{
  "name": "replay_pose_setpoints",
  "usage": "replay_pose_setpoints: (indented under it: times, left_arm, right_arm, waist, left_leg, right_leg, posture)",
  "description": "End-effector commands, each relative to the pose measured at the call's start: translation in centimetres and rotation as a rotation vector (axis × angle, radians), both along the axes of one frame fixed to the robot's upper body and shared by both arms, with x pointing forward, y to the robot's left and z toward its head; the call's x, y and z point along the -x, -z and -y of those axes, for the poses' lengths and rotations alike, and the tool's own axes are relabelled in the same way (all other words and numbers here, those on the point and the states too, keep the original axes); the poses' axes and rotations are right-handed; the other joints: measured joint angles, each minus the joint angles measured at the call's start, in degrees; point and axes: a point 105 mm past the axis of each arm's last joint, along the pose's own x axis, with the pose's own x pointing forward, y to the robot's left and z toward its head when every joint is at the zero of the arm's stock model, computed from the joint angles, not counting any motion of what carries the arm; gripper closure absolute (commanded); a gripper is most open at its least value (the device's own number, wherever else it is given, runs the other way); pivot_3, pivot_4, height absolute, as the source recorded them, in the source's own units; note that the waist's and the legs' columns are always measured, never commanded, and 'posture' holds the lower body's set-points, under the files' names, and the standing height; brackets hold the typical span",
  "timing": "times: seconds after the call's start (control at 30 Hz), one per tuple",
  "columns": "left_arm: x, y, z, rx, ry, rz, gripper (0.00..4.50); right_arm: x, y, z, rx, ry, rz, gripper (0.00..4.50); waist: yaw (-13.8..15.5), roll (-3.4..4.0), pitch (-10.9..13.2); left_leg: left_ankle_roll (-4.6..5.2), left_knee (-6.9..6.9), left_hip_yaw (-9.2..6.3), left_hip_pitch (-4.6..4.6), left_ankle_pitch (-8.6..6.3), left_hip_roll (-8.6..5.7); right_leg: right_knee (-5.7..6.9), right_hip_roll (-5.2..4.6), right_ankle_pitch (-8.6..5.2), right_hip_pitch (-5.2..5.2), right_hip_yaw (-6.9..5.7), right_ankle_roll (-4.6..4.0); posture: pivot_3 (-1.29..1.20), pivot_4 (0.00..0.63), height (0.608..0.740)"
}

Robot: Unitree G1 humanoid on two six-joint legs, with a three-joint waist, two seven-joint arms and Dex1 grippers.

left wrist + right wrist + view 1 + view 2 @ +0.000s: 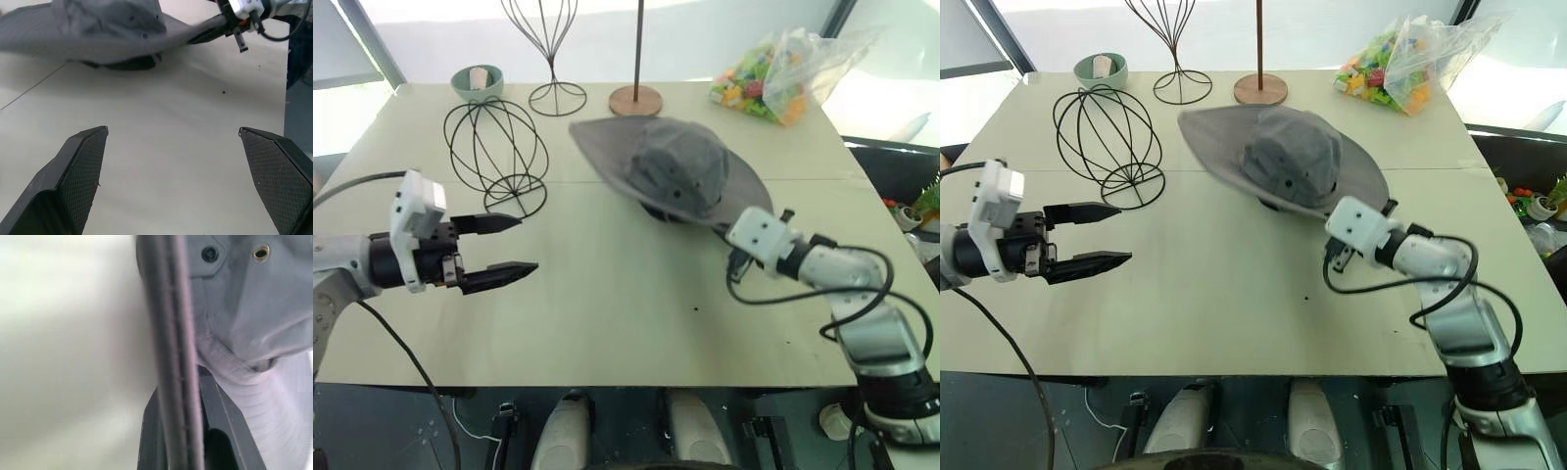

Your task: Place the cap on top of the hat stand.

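We see the grey floppy fabric cap (680, 168), crown up, brim tilted, near-right edge pinched by the right gripper (183, 396); the left gripper (504, 247) gapes wide.

Bright daylight from 12 o'clock, washed-out glare beyond the table (607, 323).
The cap (680, 171) casts a soft shadow beneath itself; its brim smears with blur in the right wrist view.
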Motion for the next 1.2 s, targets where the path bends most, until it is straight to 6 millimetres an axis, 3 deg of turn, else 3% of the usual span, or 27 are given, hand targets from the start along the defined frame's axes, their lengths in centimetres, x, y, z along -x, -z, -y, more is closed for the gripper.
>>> replay_pose_setpoints:
  times: [0.03, 0.23, 0.5, 0.7, 0.9, 1.2]
  left_arm:
    - [0.3, -2.2, -0.4, 0.048, -0.052, 0.086, 0.00]
    - [0.6, -3.4, -1.7, 0.127, -0.167, 0.127, 0.00]
    - [1.5, -4.8, -3.3, 0.185, -0.291, 0.179, 0.00]
    - [2.4, -5.5, -4.3, 0.219, -0.375, 0.210, 0.00]
    - [3.0, -5.7, -4.8, 0.225, -0.424, 0.231, 0.00]
    - [3.3, -6.0, -5.8, 0.244, -0.474, 0.250, 0.00]
  right_arm:
    - [-0.1, -3.9, -0.9, -0.061, -0.063, 0.082, 4.47]
    - [-2.5, -9.8, -4.2, -0.180, -0.168, 0.195, 4.47]
    - [-6.4, -16.2, -12.2, -0.250, -0.326, 0.327, 4.47]
    - [-8.1, -17.6, -16.7, -0.274, -0.391, 0.343, 4.47]
    - [-10.2, -19.0, -18.1, -0.317, -0.326, 0.343, 4.47]
    - [-10.0, -20.5, -21.4, -0.410, -0.318, 0.318, 4.47]
  waist:
    - [0.04, 0.00, 0.00]
    - [-0.72, 0.03, 0.02]
    - [-1.96, 0.04, 0.03]
    - [-2.58, 0.04, 0.03]
    - [-2.81, 0.06, 0.04]
    - [-3.05, 0.09, 0.05]
  left_leg:
    - [0.00, 0.00, 0.00, 0.00, 0.00, 0.00]
    - [0.00, -0.02, -0.01, 0.00, 0.00, 0.02]
    - [-0.01, -0.14, -0.03, -0.04, 0.00, 0.02]
    - [-0.02, -0.14, -0.02, -0.19, 0.01, 0.01]
    - [-0.03, -0.16, -0.02, -0.21, 0.01, 0.01]
    - [-0.03, -0.28, 0.01, -0.25, 0.01, 0.01]
  right_leg:
    - [0.01, 0.00, 0.00, 0.00, 0.00, 0.00]
    - [0.03, 0.02, 0.00, -0.04, 0.00, 0.01]
    - [0.13, 0.02, 0.00, -0.21, 0.00, -0.01]
    - [0.11, 0.01, 0.01, -0.34, 0.02, -0.02]
    - [0.17, 0.02, 0.02, -0.43, 0.02, -0.03]
    - [0.21, 0.05, 0.01, -0.62, 0.07, -0.04]
  posture:
    - [0.00, 0.150, 0.740]
    - [0.00, 0.150, 0.740]
    - [0.00, 0.150, 0.740]
    - [0.00, 0.150, 0.740]
    - [0.00, 0.150, 0.740]
    - [0.00, 0.150, 0.740]
